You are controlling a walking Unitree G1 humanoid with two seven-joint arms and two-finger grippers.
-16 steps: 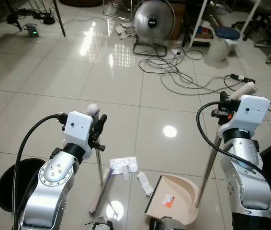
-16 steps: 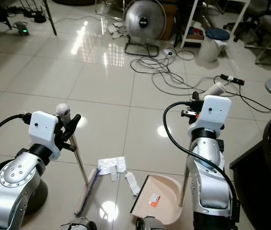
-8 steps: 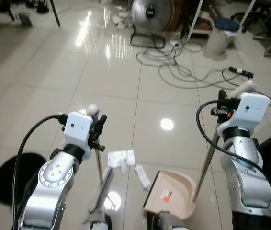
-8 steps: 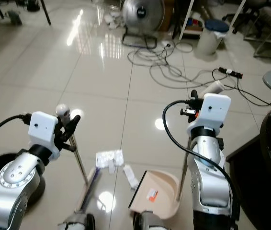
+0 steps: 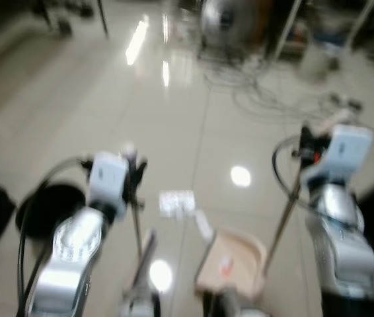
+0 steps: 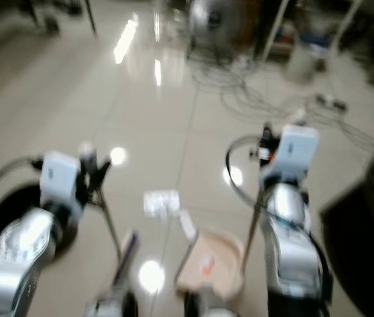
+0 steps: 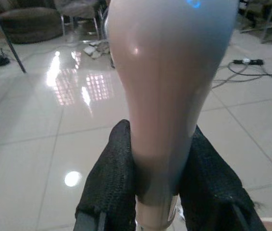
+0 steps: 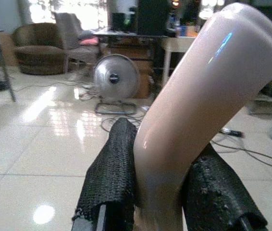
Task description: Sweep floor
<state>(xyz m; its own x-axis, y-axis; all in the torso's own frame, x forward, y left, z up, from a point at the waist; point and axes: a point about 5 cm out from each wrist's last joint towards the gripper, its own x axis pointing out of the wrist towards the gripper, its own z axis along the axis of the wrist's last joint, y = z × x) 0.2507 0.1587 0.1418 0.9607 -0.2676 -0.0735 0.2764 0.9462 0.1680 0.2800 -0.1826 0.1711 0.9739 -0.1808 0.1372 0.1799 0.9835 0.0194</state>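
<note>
Crumpled paper [image 5: 176, 202] lies on the floor [image 5: 174, 112] between broom [image 5: 137, 228] and dustpan [image 5: 230, 264], each handle clenched upright by left tool [image 7: 157, 192] and right tool [image 8: 160, 192], ready for sweeping it in.

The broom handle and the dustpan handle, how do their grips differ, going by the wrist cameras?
The broom handle ends in a straight, rounded knob, while the dustpan handle bends over to one side at its top. The broom handle sits in the left gripper, the dustpan handle in the right gripper. Both are pale, smooth and glossy, and each is clamped between black jaws just below its end.
</note>
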